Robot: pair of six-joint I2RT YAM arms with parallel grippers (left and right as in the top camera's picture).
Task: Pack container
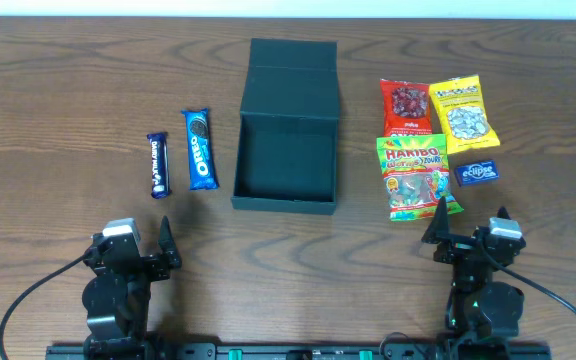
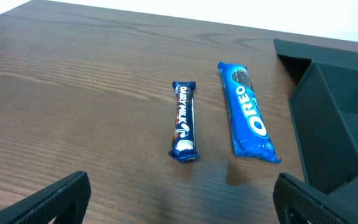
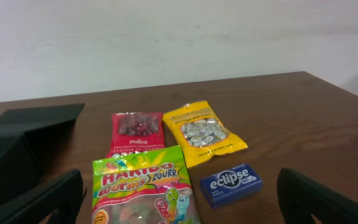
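The dark teal-green container stands open at the table's middle, its lid flap lying back; it also shows in the left wrist view and the right wrist view. Left of it lie a Dairy Milk bar and an Oreo packet. Right of it lie a red packet, a yellow packet, a Haribo bag and a blue Eclipse box. My left gripper and right gripper are open and empty near the front edge.
The wooden table runs the full width. A pale wall stands behind its far edge. Black cables trail from both arm bases at the front.
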